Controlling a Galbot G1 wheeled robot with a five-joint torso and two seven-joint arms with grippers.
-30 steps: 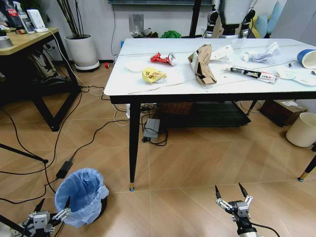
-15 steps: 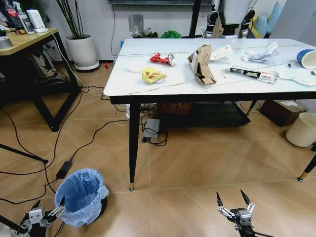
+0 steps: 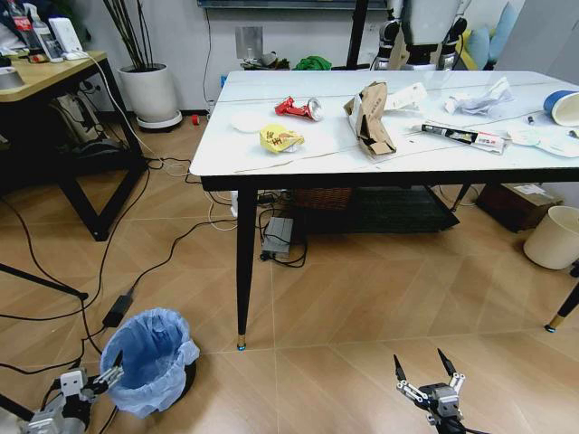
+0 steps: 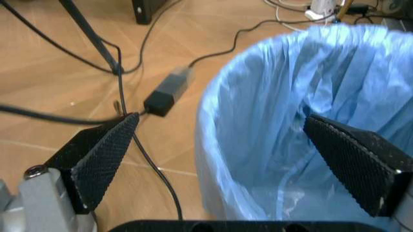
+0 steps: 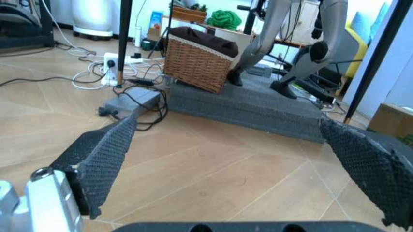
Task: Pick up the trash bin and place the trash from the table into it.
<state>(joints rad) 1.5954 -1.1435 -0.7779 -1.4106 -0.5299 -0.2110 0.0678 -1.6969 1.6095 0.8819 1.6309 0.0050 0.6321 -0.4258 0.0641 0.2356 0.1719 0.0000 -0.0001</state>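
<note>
The trash bin (image 3: 149, 354), lined with a crinkled light-blue bag, stands on the floor left of the table's near leg. My left gripper (image 3: 95, 366) is open at its rim. In the left wrist view the left gripper (image 4: 226, 145) straddles the rim of the bin (image 4: 277, 96), one finger outside and one over the bag. The right gripper (image 3: 419, 360) hangs open above bare floor, and is also seen as the right gripper (image 5: 226, 145). On the table (image 3: 298, 163) lies trash: brown cardboard (image 3: 371, 117), a red can (image 3: 298, 108), a yellow wrapper (image 3: 281, 138), crumpled paper (image 3: 479, 98) and a cup (image 3: 563, 105).
Black cables and a power brick (image 3: 118, 309) run across the floor beside the bin. A cream bin (image 3: 554, 237) stands at the right, and a wooden desk (image 3: 45, 72) and plant pot (image 3: 150, 93) at the left. A wicker basket (image 5: 200, 65) sits under the table.
My left gripper has sunk a little lower in the head view, staying at the bin's rim. The right gripper has hardly shifted. The bin and the trash have not moved.
</note>
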